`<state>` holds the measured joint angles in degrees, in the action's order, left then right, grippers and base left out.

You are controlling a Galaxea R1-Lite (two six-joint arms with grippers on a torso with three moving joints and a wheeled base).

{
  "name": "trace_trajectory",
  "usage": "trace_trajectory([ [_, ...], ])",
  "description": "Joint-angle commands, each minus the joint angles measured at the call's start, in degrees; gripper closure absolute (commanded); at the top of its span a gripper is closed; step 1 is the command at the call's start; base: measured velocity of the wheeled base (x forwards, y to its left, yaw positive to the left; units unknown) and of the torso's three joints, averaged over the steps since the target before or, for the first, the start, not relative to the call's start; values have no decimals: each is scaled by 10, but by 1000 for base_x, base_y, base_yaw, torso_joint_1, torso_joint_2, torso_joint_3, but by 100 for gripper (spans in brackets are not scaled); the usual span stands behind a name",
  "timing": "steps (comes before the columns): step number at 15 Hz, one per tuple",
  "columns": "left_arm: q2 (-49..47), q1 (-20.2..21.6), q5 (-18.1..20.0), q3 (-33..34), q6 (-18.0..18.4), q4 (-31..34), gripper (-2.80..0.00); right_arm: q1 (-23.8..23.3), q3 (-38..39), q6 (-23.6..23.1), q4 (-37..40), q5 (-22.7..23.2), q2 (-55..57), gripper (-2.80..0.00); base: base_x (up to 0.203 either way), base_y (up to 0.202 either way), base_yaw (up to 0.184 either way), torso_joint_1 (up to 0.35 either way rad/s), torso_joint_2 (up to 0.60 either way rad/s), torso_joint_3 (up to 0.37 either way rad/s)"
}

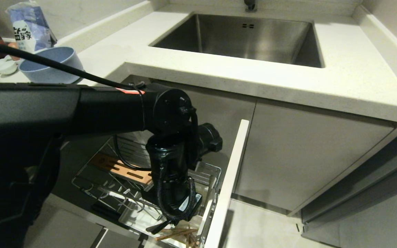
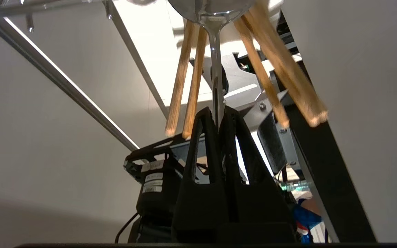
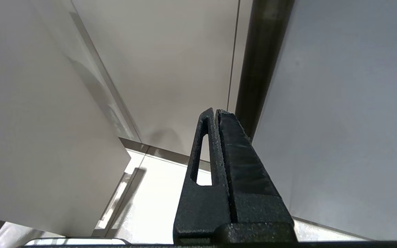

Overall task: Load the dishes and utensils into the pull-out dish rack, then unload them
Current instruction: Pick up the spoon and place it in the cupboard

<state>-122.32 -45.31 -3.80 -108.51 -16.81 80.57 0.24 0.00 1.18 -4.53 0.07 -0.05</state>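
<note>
The pull-out dish rack [image 1: 122, 179] stands drawn out from under the counter, and everything here is placed from it. At its nearest corner, just inside the pale cabinet front [image 1: 227, 182], the left gripper [image 2: 219, 115] reaches down among the utensils. Its fingers are clamped on the thin handle of the silver spoon [image 2: 215, 69], whose bowl shows past the fingertips in the left wrist view. Wooden chopsticks [image 2: 188, 79] lean on either side of that handle, close beside the fingers; in the head view their ends [image 1: 176, 234] poke out low at the same corner of the rack. The black left arm [image 1: 91, 110] crosses above the rack and bends downward into it. Farther back in the rack lies the slotted wooden bar [image 1: 122, 170], set among the chrome wires.

Above and behind the rack, on the counter [image 1: 219, 69], the blue bowl [image 1: 52, 65] sits well off to the left, beside small white saucers [image 1: 2, 65] and a printed bag [image 1: 29, 27]. The steel sink [image 1: 243, 38] lies beyond the rack, sunk into the counter.

The right gripper [image 3: 216, 112] hangs apart from the rack beside flat cabinet panels, its fingers pressed together on nothing.
</note>
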Motion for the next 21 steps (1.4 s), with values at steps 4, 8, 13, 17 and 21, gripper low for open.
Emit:
trace_trajectory([
  [4,-47,15,0,-15,0,-29,0,0,15,0,0,0,0,0,0,0,0,0,0,0],
  [8,-69,30,1,-18,3,-55,0,0,15,0,0,0,0,0,0,0,0,0,0,0],
  [13,-89,36,1,-22,16,-67,0,0,15,0,0,0,0,0,0,0,0,0,0,0],
  [17,-88,40,1,-23,17,-70,0,0,15,0,0,0,0,0,0,0,0,0,0,0],
  [21,-82,43,1,-23,18,-69,-280,0,15,0,0,0,0,0,0,0,0,0,0,0],
])
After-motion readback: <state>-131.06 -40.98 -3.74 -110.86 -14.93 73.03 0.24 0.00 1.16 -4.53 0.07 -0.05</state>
